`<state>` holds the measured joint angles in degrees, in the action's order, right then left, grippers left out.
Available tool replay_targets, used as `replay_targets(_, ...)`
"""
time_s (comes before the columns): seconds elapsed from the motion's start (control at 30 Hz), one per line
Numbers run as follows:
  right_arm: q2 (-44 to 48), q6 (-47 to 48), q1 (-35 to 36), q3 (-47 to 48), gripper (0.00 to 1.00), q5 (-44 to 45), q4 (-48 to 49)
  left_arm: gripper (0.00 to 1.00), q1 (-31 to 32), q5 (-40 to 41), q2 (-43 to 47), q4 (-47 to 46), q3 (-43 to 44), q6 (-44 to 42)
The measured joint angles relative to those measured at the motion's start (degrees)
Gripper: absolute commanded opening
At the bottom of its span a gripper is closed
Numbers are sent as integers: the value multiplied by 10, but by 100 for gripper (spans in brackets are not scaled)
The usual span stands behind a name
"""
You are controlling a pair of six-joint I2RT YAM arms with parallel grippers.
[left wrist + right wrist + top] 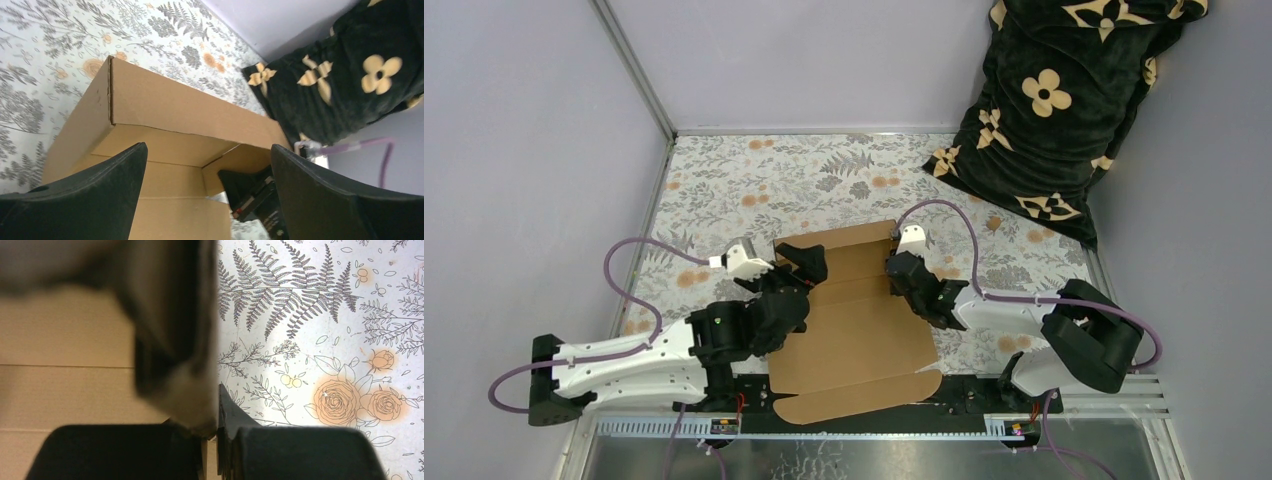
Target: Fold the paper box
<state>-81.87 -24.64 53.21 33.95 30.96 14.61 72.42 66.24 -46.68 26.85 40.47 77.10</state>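
The paper box (pixel 854 330) looked liable to spring flat: left end effector (pixel 208 146) gaped open, right end effector (pixel 217 425) pinched only its edge

Open floral bench (pixel 754 185) beyond the raised far wall of the paper box (pixel 854 330): free passage leftward and toward the rear. Far right corner blocked by a black flower-patterned cushion (pixel 1044 110). Mid-box flanked by left hand (pixel 802 263) and right hand (pixel 898 268), bare cardboard between. Left-hand fingers (pixel 90 195) spread wide, framing the box corner. Purple cable (pixel 944 202) looped above the box's right edge.
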Motion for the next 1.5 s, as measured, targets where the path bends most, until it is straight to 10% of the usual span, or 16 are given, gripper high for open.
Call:
replay_targets(0.43,-27,8,-20,60,2,14,-84,97,-73,-43,56,-80,-27,-262)
replay_targets(0.93,-93,44,-90,218,3,-52,-265,97,-96,-78,-21,-59,21,-317)
replay_targets(1.5,-249,43,-99,427,3,-57,-472,98,-341,-334,-80,-46,67,-399)
